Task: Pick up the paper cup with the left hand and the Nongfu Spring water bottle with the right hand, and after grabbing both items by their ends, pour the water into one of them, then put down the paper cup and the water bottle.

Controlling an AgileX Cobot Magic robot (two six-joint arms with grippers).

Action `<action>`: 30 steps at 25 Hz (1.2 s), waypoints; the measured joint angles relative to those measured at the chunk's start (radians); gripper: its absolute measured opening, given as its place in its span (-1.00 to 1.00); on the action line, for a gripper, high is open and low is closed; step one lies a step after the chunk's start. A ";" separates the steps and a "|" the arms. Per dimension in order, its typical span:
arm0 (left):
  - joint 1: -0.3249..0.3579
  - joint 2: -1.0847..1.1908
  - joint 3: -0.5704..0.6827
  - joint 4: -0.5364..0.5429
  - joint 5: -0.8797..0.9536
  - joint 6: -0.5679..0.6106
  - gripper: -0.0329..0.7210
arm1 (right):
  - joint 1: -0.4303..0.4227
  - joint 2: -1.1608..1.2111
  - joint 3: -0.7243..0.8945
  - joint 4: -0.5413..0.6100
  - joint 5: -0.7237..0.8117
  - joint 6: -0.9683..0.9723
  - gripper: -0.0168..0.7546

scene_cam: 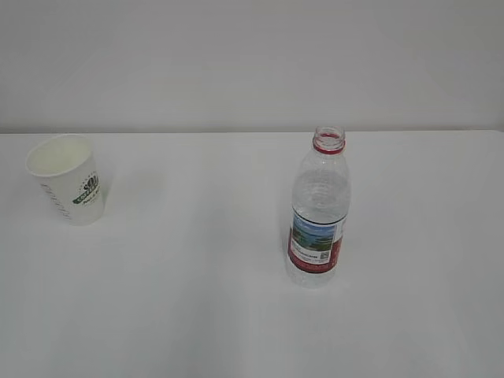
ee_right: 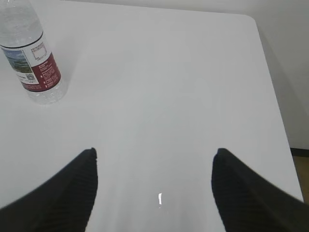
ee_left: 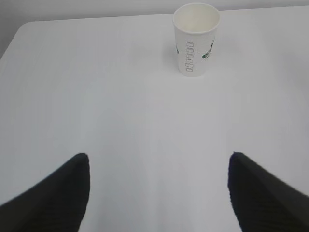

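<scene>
The paper cup (scene_cam: 67, 179) stands upright and empty on the white table at the left; in the left wrist view the paper cup (ee_left: 196, 38) is far ahead, slightly right of centre. My left gripper (ee_left: 159, 157) is open over bare table, well short of it. The Nongfu Spring water bottle (scene_cam: 318, 209) stands upright without a cap, right of centre, with clear water inside; its lower part with the red label shows as the bottle (ee_right: 31, 60) at the upper left of the right wrist view. My right gripper (ee_right: 154, 152) is open and empty, well short of the bottle, which stands ahead to its left. Neither arm appears in the exterior view.
The white table (scene_cam: 197, 299) meets a pale wall at the back. Its rounded right corner and edge (ee_right: 270, 72) show in the right wrist view, its left corner (ee_left: 21, 31) in the left wrist view. A small bright glint (ee_right: 160, 198) lies between the right fingers.
</scene>
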 joint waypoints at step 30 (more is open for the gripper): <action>0.000 0.000 0.000 0.000 0.000 0.000 0.70 | 0.000 0.000 0.000 0.000 0.000 0.000 0.48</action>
